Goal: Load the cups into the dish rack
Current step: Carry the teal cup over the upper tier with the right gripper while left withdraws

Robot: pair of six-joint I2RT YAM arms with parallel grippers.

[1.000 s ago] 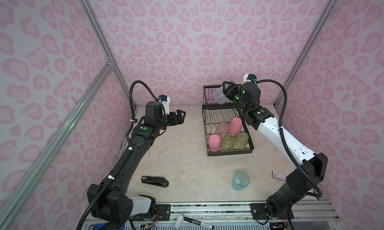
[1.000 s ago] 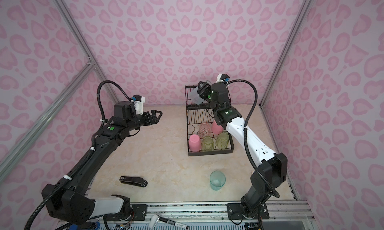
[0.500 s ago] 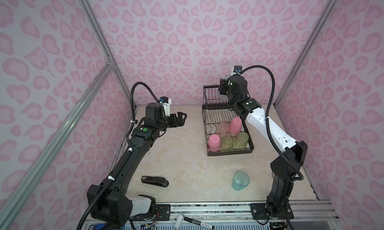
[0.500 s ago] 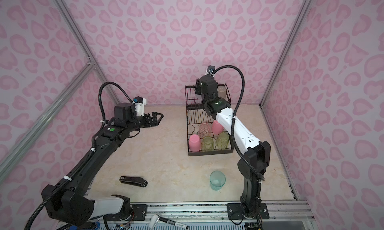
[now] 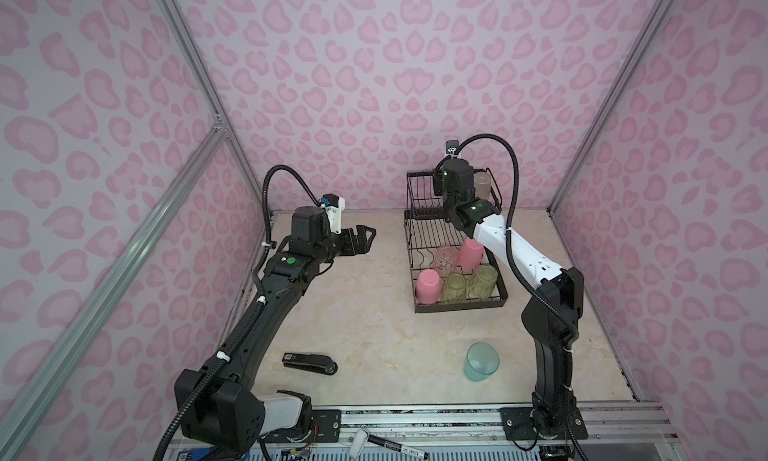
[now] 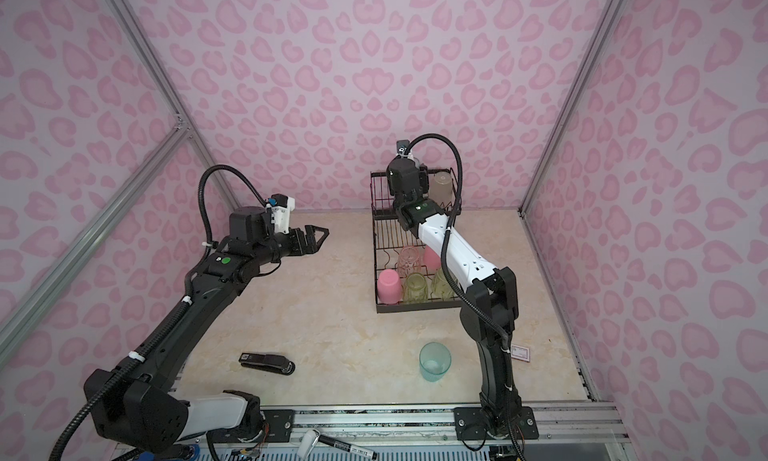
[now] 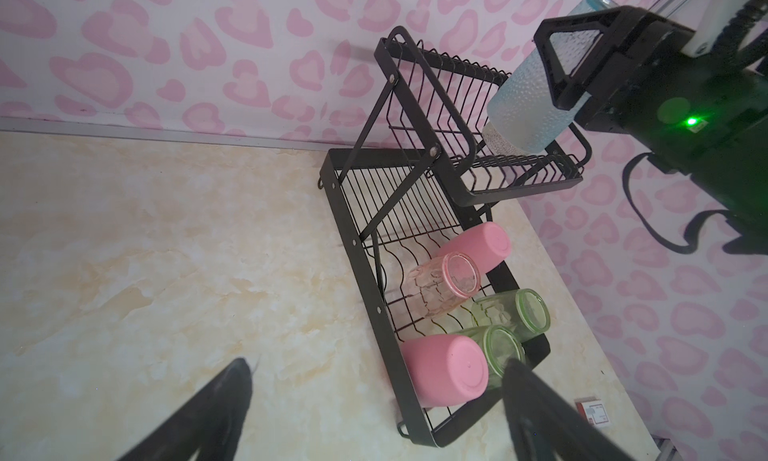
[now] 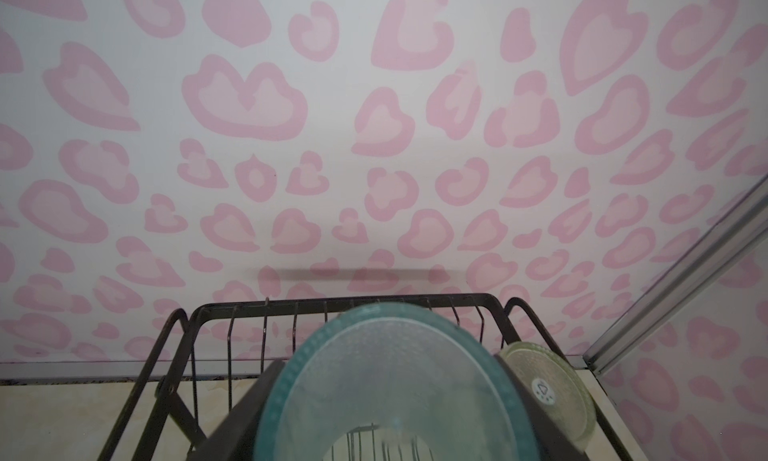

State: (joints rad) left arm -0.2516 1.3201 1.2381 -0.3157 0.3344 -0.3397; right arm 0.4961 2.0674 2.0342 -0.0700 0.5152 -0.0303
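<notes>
My right gripper [image 8: 384, 400] is shut on a translucent teal cup [image 7: 536, 105], held tilted just above the upper basket tier of the black wire dish rack [image 5: 415, 247]. A yellow-green cup [image 8: 544, 392] stands upside down in that basket, right beside the held cup. The lower tier holds two pink cups [image 5: 428, 286] [image 5: 471, 253], a clear orange-pink cup [image 5: 445, 260] and two yellow-green cups [image 5: 454, 286] [image 5: 484, 280]. Another teal cup [image 5: 481, 361] stands upright on the table near the front. My left gripper [image 5: 365, 236] hangs open and empty, left of the rack.
A black stapler [image 5: 309, 362] lies on the table at the front left. A small red-and-white card [image 6: 520, 352] lies by the right arm's base. A marker [image 5: 390, 440] rests on the front rail. Pink patterned walls close in the back and both sides.
The right arm has turned the teal cup and lowered it a little over the upper basket, beside the yellow-green cup. The left arm has barely moved.
</notes>
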